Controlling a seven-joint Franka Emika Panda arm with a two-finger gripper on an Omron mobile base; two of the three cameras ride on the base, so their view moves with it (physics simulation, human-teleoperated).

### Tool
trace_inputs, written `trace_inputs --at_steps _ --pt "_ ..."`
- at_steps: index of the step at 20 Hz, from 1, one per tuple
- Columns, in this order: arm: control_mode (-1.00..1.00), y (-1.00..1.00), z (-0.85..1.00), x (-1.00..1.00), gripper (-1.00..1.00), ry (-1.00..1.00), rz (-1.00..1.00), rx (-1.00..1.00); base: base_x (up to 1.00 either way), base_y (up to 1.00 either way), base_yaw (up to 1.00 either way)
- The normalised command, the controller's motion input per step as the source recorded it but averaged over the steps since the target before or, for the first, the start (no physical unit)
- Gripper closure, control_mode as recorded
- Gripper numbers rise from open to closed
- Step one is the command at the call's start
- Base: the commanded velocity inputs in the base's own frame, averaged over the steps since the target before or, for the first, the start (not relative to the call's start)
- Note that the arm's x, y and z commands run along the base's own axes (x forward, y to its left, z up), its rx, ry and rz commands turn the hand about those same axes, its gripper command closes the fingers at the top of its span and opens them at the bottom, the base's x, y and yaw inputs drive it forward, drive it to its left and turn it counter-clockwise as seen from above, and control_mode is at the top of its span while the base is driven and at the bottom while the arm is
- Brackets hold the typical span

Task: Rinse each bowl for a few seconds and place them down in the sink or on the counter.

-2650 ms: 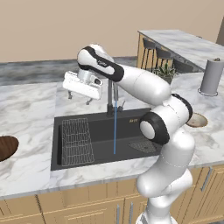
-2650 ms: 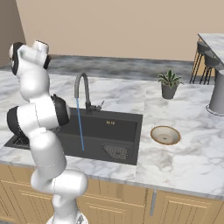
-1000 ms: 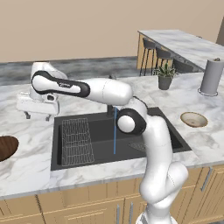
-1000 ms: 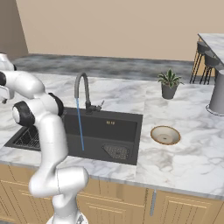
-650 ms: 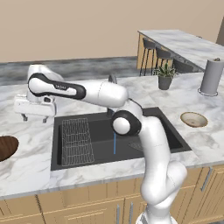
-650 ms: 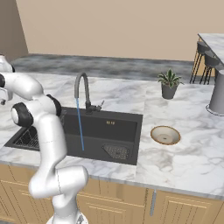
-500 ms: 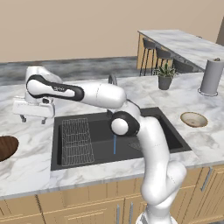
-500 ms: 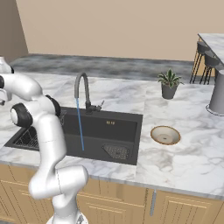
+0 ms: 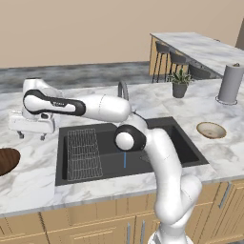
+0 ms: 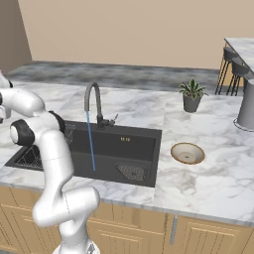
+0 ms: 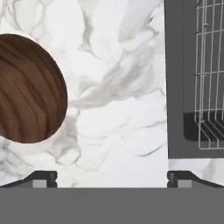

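A: Where's the pincer (image 9: 31, 135)?
B: Above the table (image 9: 28, 167), left of the sink (image 9: 71, 171), jaws wide apart, holding nothing.
A: The brown bowl (image 11: 28, 89)?
B: On the table, off to 1 side, untouched.

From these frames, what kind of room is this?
A home kitchen, rendered: black rectangular sink with grey arched tap running, set in a white marble counter over light wooden cabinets.

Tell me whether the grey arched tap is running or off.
Running: a thin blue stream of water falls from the spout of the grey arched tap into the black rectangular sink.
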Motion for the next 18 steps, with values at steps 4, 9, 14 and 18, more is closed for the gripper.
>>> trace_inputs --at_steps 4,9,14,18 --pt "-1.0 0.13 -0.19 0.04 -1.0 -0.05 0.02 0.0 0.0 0.0 0.0" --pt "-1.0 0.13 -0.19 0.03 -1.0 -0.03 0.02 0.0 0.0 0.0 0.0" --pt "-1.0 0.13 -0.16 0.0 -1.0 -0.02 0.03 0.0 0.0 0.0 0.0" --pt "-1.0 0.25 -0.18 0.0 -1.0 -0.02 0.0 0.0 0.0 0.0 0.0"
